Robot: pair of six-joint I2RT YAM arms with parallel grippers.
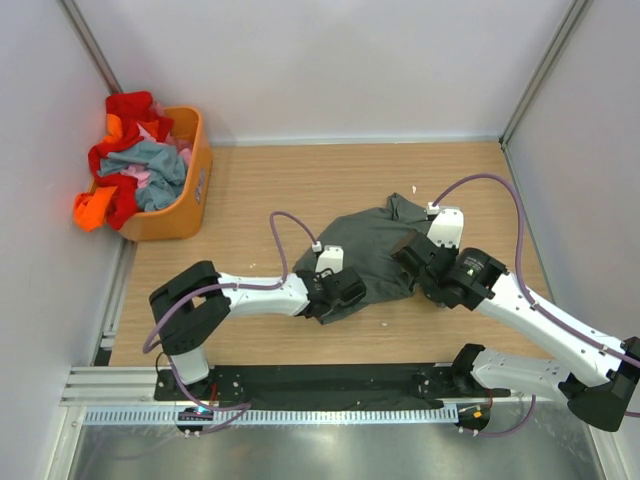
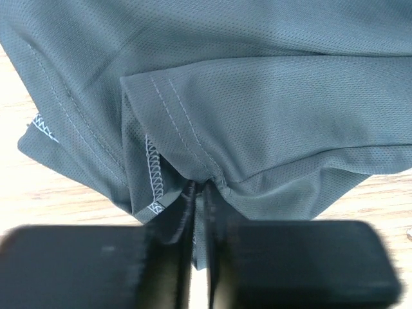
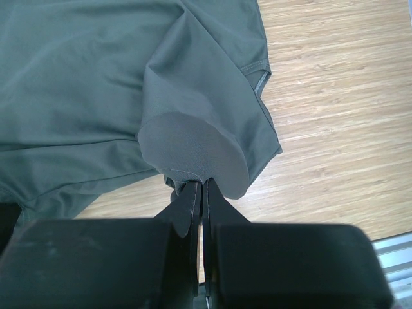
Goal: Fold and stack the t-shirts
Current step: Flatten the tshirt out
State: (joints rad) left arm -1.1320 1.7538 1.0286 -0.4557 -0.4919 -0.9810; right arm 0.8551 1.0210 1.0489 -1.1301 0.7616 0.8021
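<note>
Clearly left pincer (image 2: 199, 188) and right pincer (image 3: 199, 187) each clamp the dark grey t-shirt (image 1: 372, 252) lying between them

Orange basket (image 1: 186, 207) on wooden table (image 1: 300, 180)

**Colours and patterns on the bench**

- dark grey t-shirt (image 1: 372, 258): showing plain fine mesh, with pale grey stitching running along the hems.
- basket (image 1: 190, 205): showing solid orange.
- heaped t-shirts (image 1: 135, 165): mixing red, orange, pink and dull blue-grey.
- bench (image 1: 270, 185): displaying light wood grain.
- left gripper (image 2: 198, 188), right gripper (image 3: 198, 185): both showing black.
- arms (image 1: 262, 290): wearing white shells, with purple cables (image 1: 281, 240) trailing.
</note>
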